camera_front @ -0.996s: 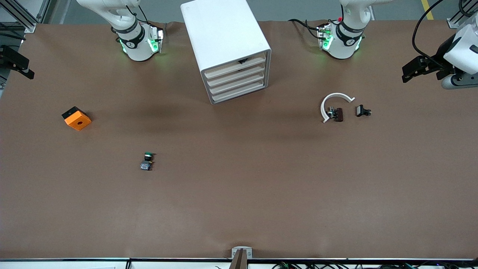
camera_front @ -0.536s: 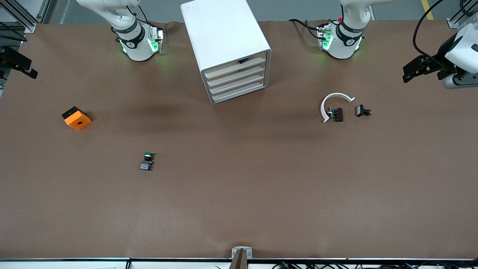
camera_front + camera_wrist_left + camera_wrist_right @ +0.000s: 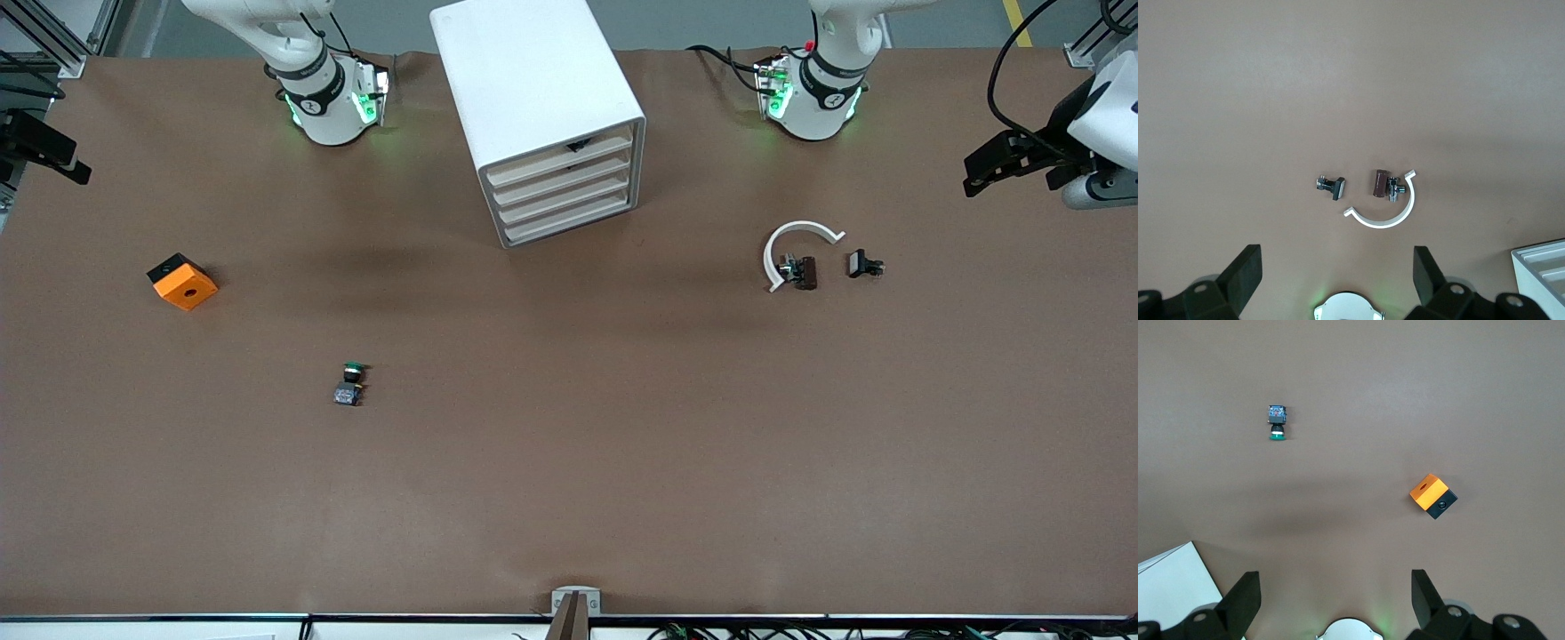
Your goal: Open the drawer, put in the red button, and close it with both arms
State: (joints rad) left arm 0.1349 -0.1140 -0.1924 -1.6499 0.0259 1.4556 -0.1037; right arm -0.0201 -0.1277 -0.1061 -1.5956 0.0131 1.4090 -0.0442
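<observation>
The white cabinet (image 3: 533, 89) stands between the two arm bases. Its uppermost drawer (image 3: 556, 158), with a small black handle (image 3: 576, 144), is shut. The red button (image 3: 805, 272) lies on its side inside a white arc-shaped piece (image 3: 794, 233), toward the left arm's end of the table. In the left wrist view the red button (image 3: 1379, 183) shows well out from the fingertips. My left gripper (image 3: 978, 173) (image 3: 1337, 261) hangs open and empty, high over that end of the table. My right gripper (image 3: 62, 160) (image 3: 1335, 583) hangs open and empty over the table's end on its own side.
A small black part (image 3: 864, 264) lies beside the white arc. A green-capped button (image 3: 351, 382) and an orange and black block (image 3: 182, 281) lie toward the right arm's end. The cabinet's three lower drawers are shut.
Both grippers have drifted very slightly at the table's ends. Nothing on the table has moved, and both grippers stay open.
</observation>
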